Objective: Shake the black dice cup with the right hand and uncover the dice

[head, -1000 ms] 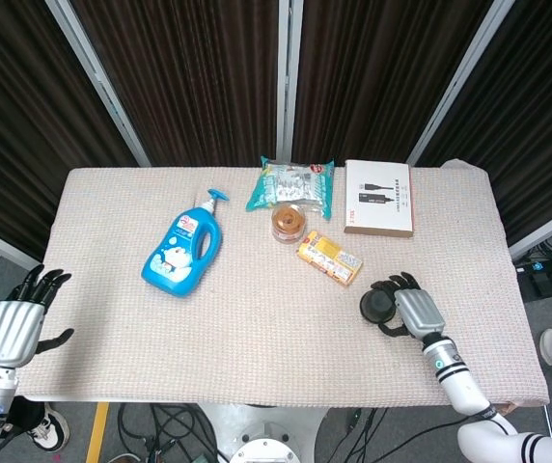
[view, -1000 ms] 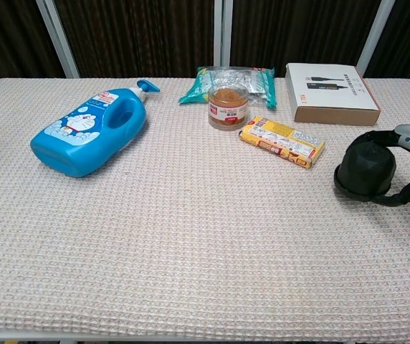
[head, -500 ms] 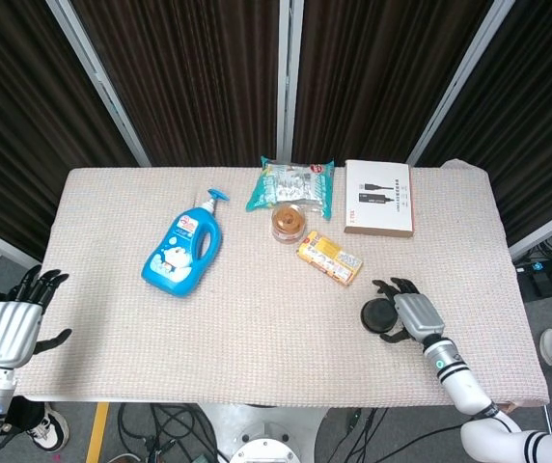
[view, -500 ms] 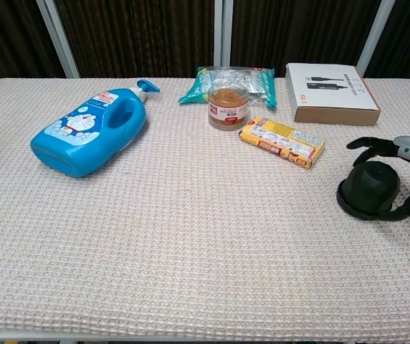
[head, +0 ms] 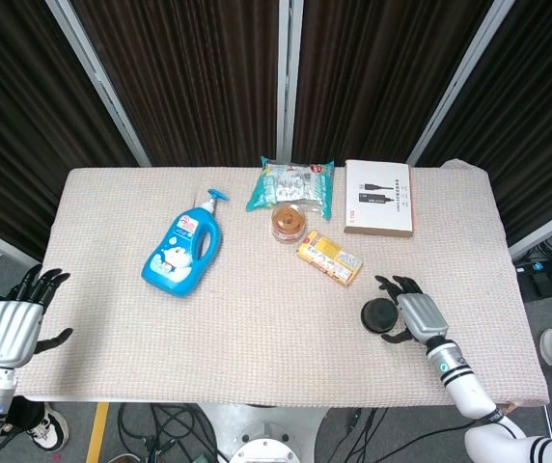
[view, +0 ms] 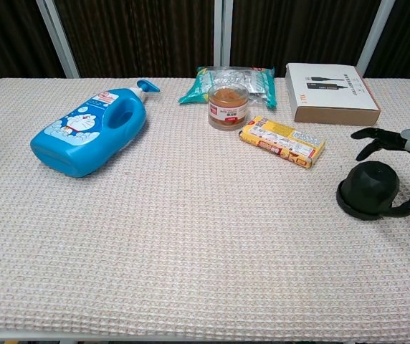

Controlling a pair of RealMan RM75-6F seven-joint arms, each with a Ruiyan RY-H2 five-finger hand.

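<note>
The black dice cup [view: 368, 189] stands mouth-down on the woven table cover [view: 191, 236] near the right edge, in front of the yellow snack box [view: 282, 141]. The right hand [head: 417, 314] sits just beside it with fingers [view: 377, 136] spread around the cup, not closed on it, grasping nothing. The left hand [head: 11, 328] hangs off the table's left side, fingers apart and empty. A blue detergent bottle [view: 90, 131] lies on its side; a small jar [view: 228, 107], a snack bag [view: 228, 80] and a cable box [view: 330, 93] sit at the back
</note>
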